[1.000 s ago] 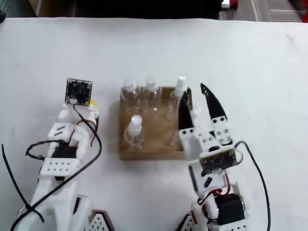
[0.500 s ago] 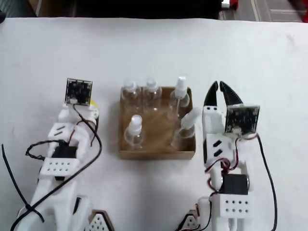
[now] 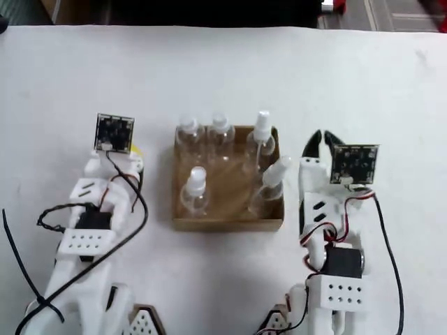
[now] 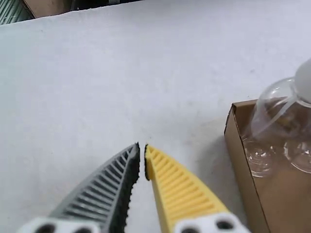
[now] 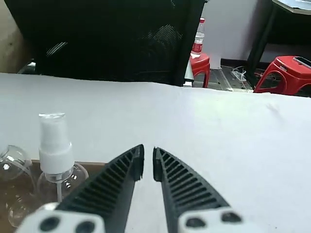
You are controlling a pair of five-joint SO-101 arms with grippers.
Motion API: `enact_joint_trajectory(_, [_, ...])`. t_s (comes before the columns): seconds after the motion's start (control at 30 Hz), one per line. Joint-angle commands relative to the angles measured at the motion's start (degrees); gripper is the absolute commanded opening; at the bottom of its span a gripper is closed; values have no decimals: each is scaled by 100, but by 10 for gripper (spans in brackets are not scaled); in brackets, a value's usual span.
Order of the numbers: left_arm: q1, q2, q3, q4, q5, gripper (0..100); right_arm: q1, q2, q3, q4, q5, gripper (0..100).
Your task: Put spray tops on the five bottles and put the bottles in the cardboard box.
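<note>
The cardboard box point(image 3: 183, 225) sits mid-table with several clear bottles standing in it. White spray tops show on the back right bottle point(image 3: 261, 137), the front left bottle point(image 3: 195, 190) and the front right bottle point(image 3: 272, 183), which leans. Two more bottles point(image 3: 204, 134) stand at the back left. My right gripper point(image 3: 318, 138) rests just right of the box, shut and holding nothing; its black fingertips point(image 5: 138, 156) point past a spray-topped bottle point(image 5: 54, 150). My left gripper point(image 4: 142, 148) lies left of the box corner point(image 4: 234, 127), shut and holding nothing.
The left arm point(image 3: 91, 209) lies along the table's left side and the right arm point(image 3: 332, 258) along the right. White tabletop stretches beyond the box. A dark chair point(image 5: 107, 39) and red stools point(image 5: 284, 73) stand past the far edge.
My right gripper was open around the front right bottle in the box. It has drawn back out to the box's right side and shut. The left arm has not moved.
</note>
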Motion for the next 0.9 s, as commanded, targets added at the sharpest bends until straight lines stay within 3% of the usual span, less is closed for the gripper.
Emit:
enact_joint_trajectory(0.0, [66, 4, -44, -141, 35, 24, -48, 31, -44, 48, -9, 17])
enact_joint_trajectory(0.6, [66, 4, -44, -141, 35, 24, -400, 13, 123, 48, -9, 17])
enact_joint_trajectory(0.87, [66, 4, -44, -141, 35, 24, -532, -1209, 149, 804, -9, 17])
